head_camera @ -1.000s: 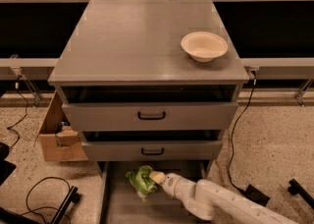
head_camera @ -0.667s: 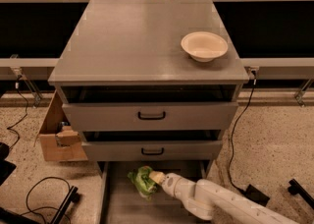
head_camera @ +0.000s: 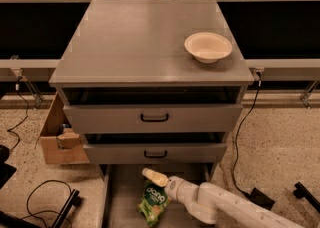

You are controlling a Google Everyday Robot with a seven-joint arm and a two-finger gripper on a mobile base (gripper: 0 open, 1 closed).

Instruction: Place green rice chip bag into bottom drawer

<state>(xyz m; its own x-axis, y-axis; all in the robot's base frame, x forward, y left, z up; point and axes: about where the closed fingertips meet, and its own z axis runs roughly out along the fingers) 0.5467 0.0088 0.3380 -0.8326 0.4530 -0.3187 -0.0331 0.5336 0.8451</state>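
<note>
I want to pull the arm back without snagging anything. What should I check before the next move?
1. Bottom drawer pulled out: ok.
2. Green rice chip bag lying on the drawer floor: ok.
3. Gripper released from the bag: ok; it sits right at the bag's upper edge.
4. Room straight above the gripper: probably not ok, as the second drawer front is close overhead.
5. Bowl on the cabinet top, away from the arm: ok.

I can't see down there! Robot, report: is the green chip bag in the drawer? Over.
Tool low over bottom drawer, beside green rice chip bag. Bag lying on drawer floor. Middle drawer juts above its back.
</note>
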